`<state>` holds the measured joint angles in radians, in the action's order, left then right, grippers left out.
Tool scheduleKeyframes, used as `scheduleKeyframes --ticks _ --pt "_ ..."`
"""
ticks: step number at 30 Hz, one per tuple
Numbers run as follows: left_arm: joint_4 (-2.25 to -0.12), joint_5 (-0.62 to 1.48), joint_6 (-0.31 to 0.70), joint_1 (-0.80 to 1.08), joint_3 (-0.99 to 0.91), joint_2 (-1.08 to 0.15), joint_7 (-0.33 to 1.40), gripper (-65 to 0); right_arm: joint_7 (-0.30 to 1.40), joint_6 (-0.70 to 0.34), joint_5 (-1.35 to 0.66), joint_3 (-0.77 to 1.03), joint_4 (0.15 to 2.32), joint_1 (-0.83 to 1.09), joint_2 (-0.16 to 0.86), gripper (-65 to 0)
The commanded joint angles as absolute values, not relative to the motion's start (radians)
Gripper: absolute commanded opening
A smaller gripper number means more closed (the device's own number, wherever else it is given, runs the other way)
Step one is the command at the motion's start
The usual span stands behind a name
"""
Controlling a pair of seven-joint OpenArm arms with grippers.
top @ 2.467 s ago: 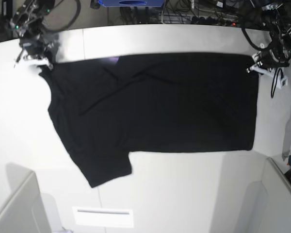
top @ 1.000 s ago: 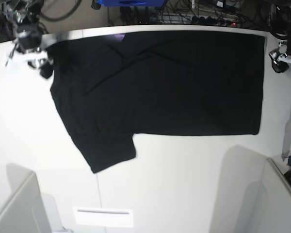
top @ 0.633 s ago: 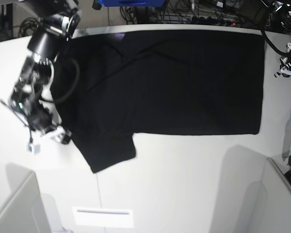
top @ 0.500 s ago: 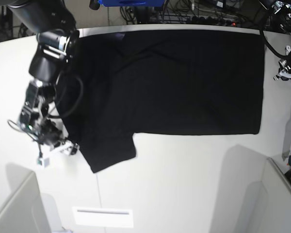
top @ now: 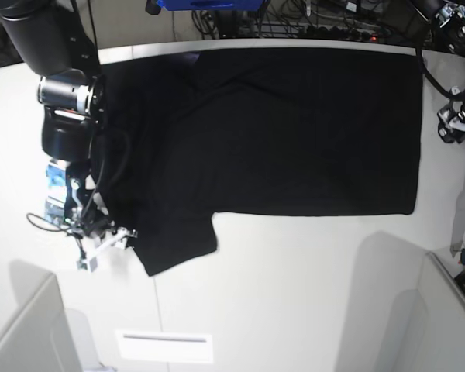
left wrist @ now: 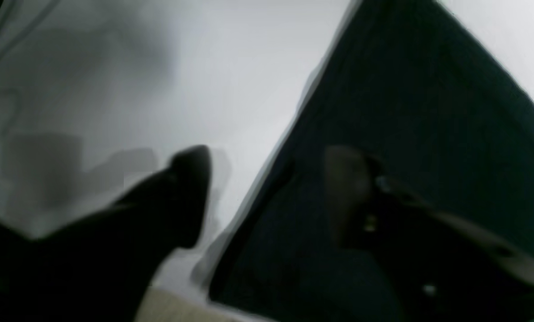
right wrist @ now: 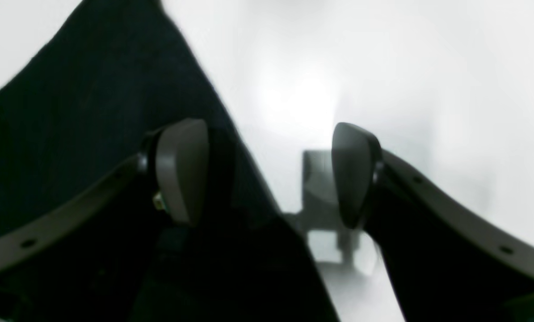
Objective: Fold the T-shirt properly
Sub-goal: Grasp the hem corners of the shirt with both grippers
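**Q:** Blur first — what is hard to make out?

**R:** Both wrist views are smeared. In the left wrist view the left gripper (left wrist: pixel 267 188) shows one dark finger over pale bench (left wrist: pixel 204 67) and the other, barely readable, over black cloth; a gap shows between them with the cloth's edge running through it, and they grip nothing. In the base view that gripper (top: pixel 448 128) is partly cut off at the frame's edge.

**Q:** And the right one?

**R:** The right gripper (right wrist: pixel 267 174) has its jaws spread wide, one pad over the T-shirt (right wrist: pixel 70 134), the other over bare bench, nothing pinched. In the base view it (top: pixel 101 244) sits just beside the sleeve's outer edge.

**Q:** Edges and room?

**R:** Open white bench (top: pixel 294 294) lies in front of the hem. The far edge of the T-shirt (top: pixel 294 132) reaches the bench's back rim.

**Q:** Its look?

**R:** Plain black, spread flat, one sleeve angled toward the front.
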<state>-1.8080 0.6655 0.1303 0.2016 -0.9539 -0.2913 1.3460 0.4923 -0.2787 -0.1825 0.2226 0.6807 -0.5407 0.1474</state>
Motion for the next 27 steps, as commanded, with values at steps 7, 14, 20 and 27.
scheduleKeyframes --ticks 7,14,20,27 --pt "-1.739 0.481 0.130 0.067 -0.878 -0.334 1.330 -22.2 0.518 -0.282 -0.191 0.189 0.711 -0.532 0.125 -39.0" --pt "-1.616 0.366 0.130 -0.048 -0.740 -0.349 1.239 -22.2 0.518 -0.282 -0.191 0.196 0.711 -0.530 0.124 -65.0" --pt "-1.403 0.282 0.130 -0.189 -0.611 -0.375 1.121 -22.2 0.516 -0.282 -0.191 0.197 0.711 -0.530 0.124 -65.0" --pt "-1.176 0.274 0.130 -0.329 -0.498 -0.380 1.010 -22.2 0.516 -0.282 -0.191 0.197 0.711 -0.530 0.122 -65.0"
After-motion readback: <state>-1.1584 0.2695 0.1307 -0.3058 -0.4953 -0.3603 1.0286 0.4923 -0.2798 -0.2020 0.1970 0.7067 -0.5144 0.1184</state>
